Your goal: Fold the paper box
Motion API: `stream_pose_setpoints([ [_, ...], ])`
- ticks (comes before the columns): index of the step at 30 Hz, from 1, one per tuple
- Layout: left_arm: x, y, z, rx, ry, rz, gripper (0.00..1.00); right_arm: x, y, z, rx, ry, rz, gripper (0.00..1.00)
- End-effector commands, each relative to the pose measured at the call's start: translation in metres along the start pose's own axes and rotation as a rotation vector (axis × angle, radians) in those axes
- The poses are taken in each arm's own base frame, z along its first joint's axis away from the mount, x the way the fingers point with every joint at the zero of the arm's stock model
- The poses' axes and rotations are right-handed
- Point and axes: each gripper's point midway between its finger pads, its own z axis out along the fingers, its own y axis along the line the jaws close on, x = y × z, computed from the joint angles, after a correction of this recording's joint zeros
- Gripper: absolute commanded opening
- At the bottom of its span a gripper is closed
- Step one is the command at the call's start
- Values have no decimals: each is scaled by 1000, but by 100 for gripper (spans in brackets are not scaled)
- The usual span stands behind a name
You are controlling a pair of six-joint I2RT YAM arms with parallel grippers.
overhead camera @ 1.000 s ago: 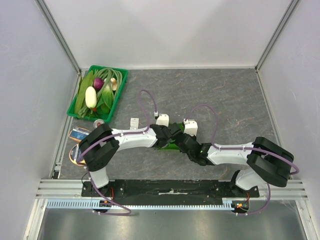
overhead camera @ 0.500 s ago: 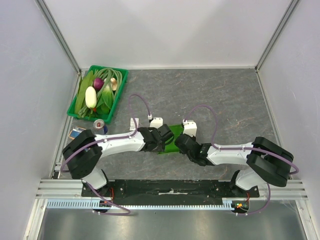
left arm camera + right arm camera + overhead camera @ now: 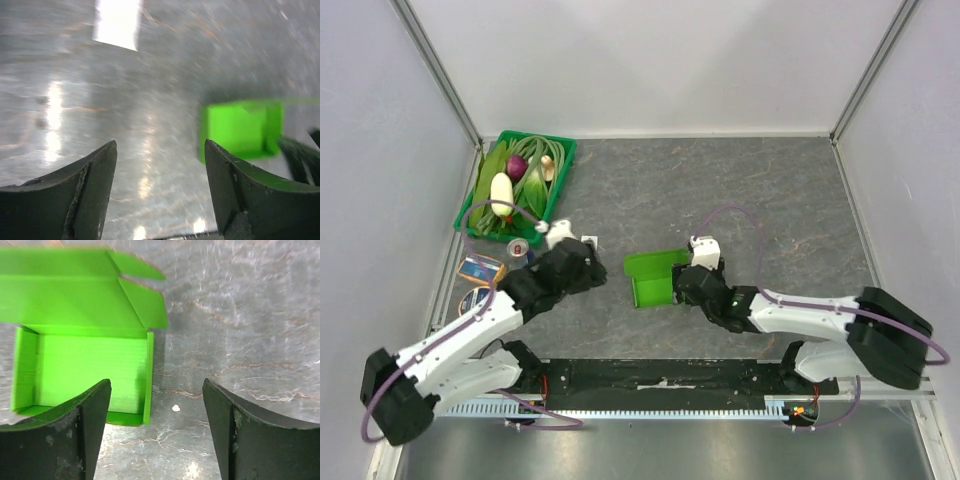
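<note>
1. We see the grey marbled desk [image 3: 750, 190] filling the middle of the top view, with pale walls around it.
2. The left arm [image 3: 470, 335] runs from the lower left corner up toward the centre. The right arm [image 3: 820, 315] runs from the lower right toward the centre.
3. A green crate [image 3: 535, 136] of vegetables sits in the upper left of the top view, against the left wall.
4. The paper box [image 3: 652, 278] lies on the desk just below the centre of the frame, between the two grippers. In the right wrist view we see the paper box [image 3: 90, 370] as an open tray with raised walls, its lid panel and side flaps spread out above it.
5. The left gripper [image 3: 160, 145] is spread wide and holds nothing. It is left of the box, with bare desk between them.
6. The right gripper [image 3: 156, 382] is also spread wide and empty, just beside the box's right side.
7. A drink can, a rectangular pack and a round item [image 3: 480, 270] sit at the left edge, below the crate.
</note>
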Motion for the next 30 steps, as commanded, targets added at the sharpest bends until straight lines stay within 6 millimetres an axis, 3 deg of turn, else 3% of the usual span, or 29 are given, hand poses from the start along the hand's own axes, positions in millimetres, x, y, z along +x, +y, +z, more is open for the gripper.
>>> stream_pose_setpoints([
  [1,-23,48,6,-67,-10,-95,77,-46,-6,-19,-10,-106,-8,83],
  [4,-47,55,17,-82,2,-166,76,-69,-7,-31,-42,-131,-13,85],
  [8,-61,61,56,-201,143,-71,75,-92,-8,-56,-83,-161,-43,85],
  [9,-77,53,63,-193,134,-49,77,-96,-11,-60,-84,-168,-55,86],
  [10,-65,60,85,-241,210,-22,77,-101,-11,-66,-93,-178,-53,86],
  [12,-72,57,99,-252,235,25,77,-108,-16,-78,-102,-198,-46,86],
  [16,-66,69,126,-295,278,117,79,-119,-23,-98,-126,-238,-9,86],
  [20,-65,63,142,-252,289,151,79,-118,-27,-105,-137,-245,-6,86],
  [23,-52,68,153,-263,350,189,75,-115,-28,-105,-137,-240,0,86],
  [30,-33,79,160,-385,388,278,66,-110,-28,-103,-141,-235,8,85],
])
